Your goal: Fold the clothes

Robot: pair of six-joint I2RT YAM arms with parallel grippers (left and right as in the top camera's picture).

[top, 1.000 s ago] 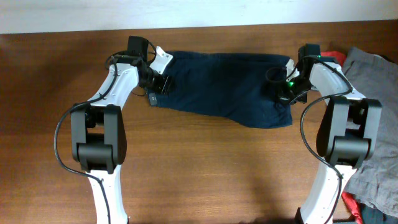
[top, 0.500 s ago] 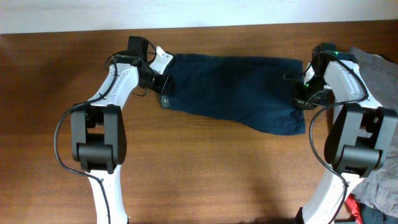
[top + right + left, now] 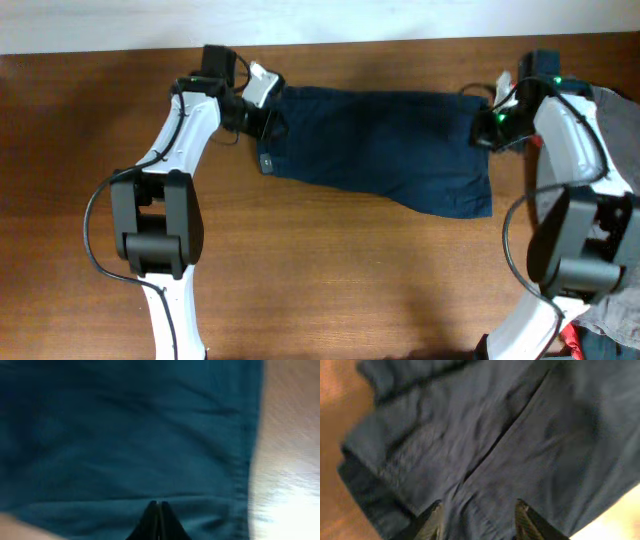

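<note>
- On my left wrist camera, the left gripper sits low over the dark navy shorts. Its two fingers stand well apart, with wrinkled cloth and a seam running up between them. I can't see them pinching anything.
- On my right wrist camera, the right gripper has its fingers pressed tip to tip, above a fold of the shorts, holding nothing. The hemmed edge runs down the right side, with bare wood beyond it.
- Overhead, the left arm rises from the near edge of the table and bends inward. The left gripper is over the shorts' left far corner.
- The right arm mirrors it, and the right gripper is at the right far corner.
- The shorts lie spread flat between the two grippers, toward the far side of the table. A small light tag shows at the left edge.
- A grey garment lies just beyond the right arm.
</note>
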